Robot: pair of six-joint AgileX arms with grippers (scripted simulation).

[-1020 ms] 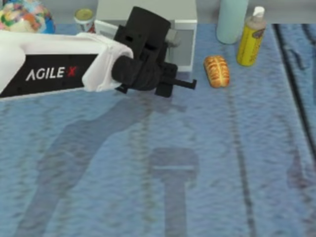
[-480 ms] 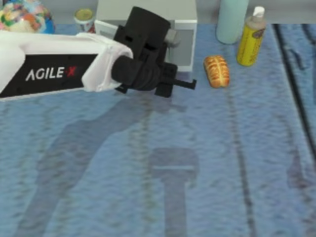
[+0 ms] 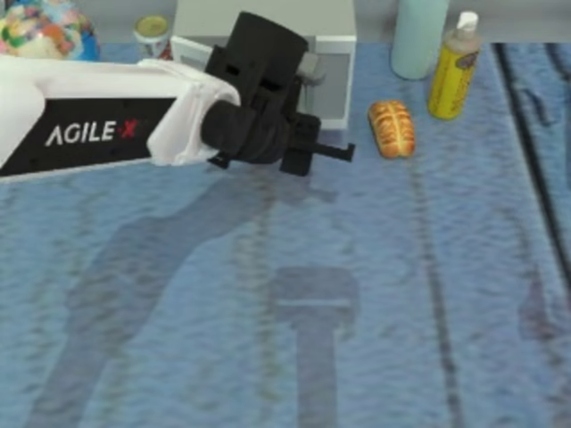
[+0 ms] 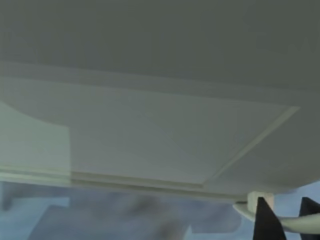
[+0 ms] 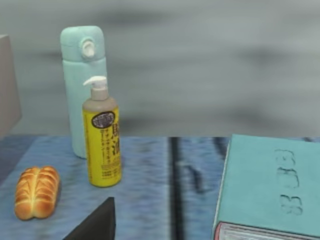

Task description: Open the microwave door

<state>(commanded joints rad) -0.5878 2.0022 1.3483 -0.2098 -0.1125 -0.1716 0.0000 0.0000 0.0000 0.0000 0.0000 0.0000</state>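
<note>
The light-grey microwave (image 3: 268,16) stands at the back of the table, left of centre. My left arm reaches over its front, and the left gripper (image 3: 308,76) is at the microwave door's right side. In the left wrist view the microwave door (image 4: 150,135) fills most of the picture. Its pale handle (image 4: 245,209) runs between the two dark fingertips (image 4: 265,222), and the left gripper (image 4: 287,225) is shut on it. How far the door stands from the body I cannot tell. My right gripper (image 5: 97,225) is outside the top view, parked low at the right.
A bread roll (image 3: 391,127), a yellow pump bottle (image 3: 453,71) and a pale teal flask (image 3: 417,36) stand right of the microwave. A can (image 3: 153,31) and a colourful ball (image 3: 40,27) are at the back left. A teal book (image 5: 270,185) lies near the right gripper.
</note>
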